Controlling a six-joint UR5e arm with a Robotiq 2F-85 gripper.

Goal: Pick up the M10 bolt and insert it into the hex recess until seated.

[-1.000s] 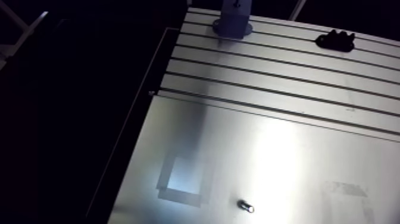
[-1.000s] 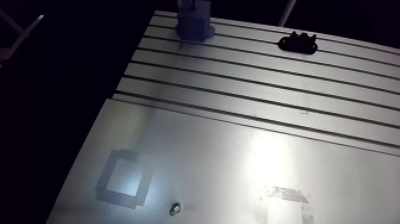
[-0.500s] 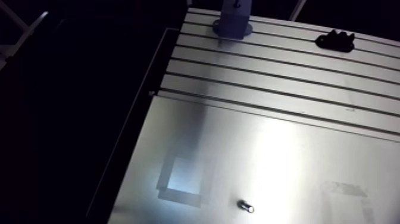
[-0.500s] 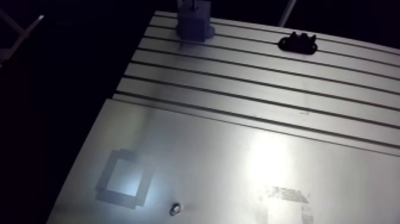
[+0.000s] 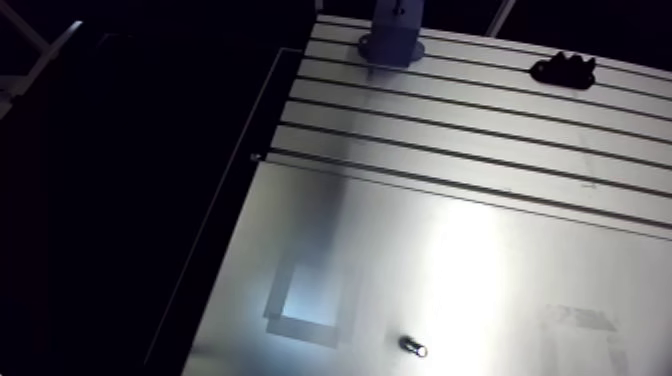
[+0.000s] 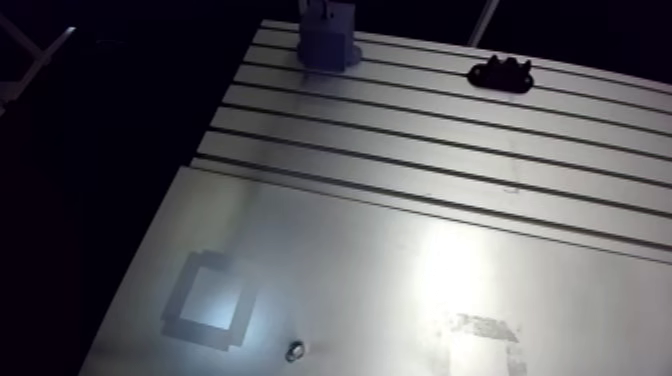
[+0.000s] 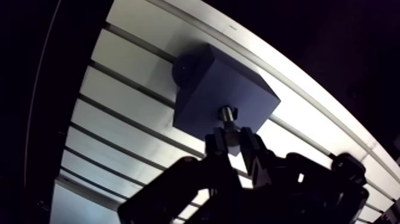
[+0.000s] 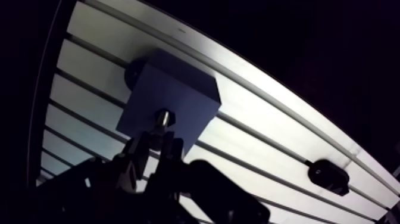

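M10 bolt (image 7: 227, 113) is pinched betw. my fingers (image 7: 216, 144). My gripper (image 7: 233, 138) is clamped on its head, jaws only a narrow gap apart. Bolt stands approx. square to the top face of the dark blue block (image 7: 202, 89). Its far end meets that face, on the half nearest me. Can't tell how deep it sits, since the bolt itself hides the recess.

Block sits on the slotted table (image 5: 450, 130) by the far edge, close to the far-left corner in the arm view. A round flange shows at its base.

Black clamp (image 5: 565, 68) also lies along the far edge, well apart from the block, toward the right corner.

Nearer part of the table carries a smooth plate (image 5: 480, 250). On it:
- Tape frame (image 5: 300, 328), a rectangular outline near the plate's left edge.
- Small metal pin (image 5: 413, 346), lying near the frame's right side but not touching it, close to the near edge.
- Fainter tape mark (image 5: 585, 320), toward the plate's right side, well apart from the pin.
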